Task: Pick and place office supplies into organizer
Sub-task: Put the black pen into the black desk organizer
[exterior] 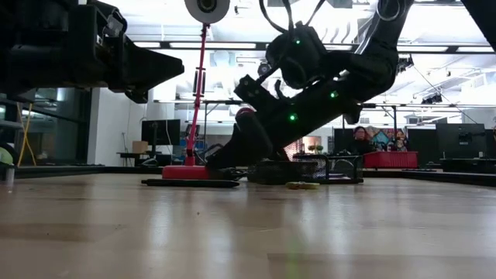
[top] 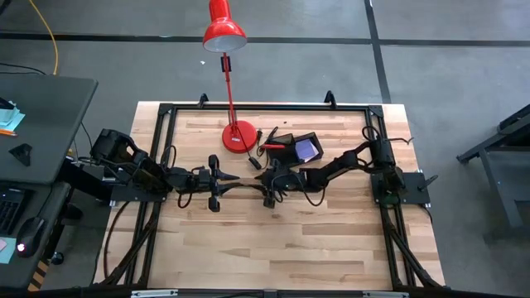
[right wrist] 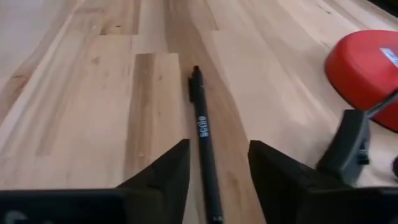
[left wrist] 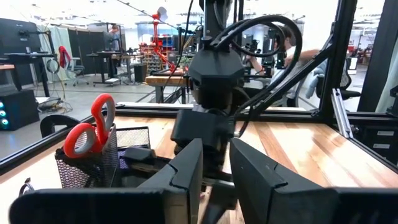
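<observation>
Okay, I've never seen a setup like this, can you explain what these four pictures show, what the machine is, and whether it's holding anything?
This is a robot with two dark arms working at a wooden table. One picture looks straight down from above, one looks level across the tabletop, and the other two come from cameras on each arm's wrist.

On the table stand a red desk lamp and a small black organizer with red-handled scissors upright in it and a purple-blue pad inside.

The right gripper is low over the table with a dark pen lying between its parted fingers; it does not appear to be gripping it. The left gripper waits near the table's middle, holding nothing that shows.
</observation>
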`<action>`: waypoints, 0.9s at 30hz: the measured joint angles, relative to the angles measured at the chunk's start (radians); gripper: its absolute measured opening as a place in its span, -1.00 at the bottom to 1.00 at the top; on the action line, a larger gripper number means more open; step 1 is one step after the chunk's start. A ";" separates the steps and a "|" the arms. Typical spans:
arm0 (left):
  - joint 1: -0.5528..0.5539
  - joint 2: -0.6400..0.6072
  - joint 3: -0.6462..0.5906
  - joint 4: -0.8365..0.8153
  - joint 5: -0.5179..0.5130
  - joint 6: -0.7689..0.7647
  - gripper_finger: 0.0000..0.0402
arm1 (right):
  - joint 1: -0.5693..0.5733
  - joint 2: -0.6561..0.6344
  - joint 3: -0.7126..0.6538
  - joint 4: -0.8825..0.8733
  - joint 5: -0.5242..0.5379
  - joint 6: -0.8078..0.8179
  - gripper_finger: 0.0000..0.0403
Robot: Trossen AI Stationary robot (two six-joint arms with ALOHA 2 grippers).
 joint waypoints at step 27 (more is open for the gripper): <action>0.000 0.000 0.000 -0.009 -0.002 -0.003 -0.63 | -0.009 0.161 0.001 0.296 -0.109 -0.019 -0.28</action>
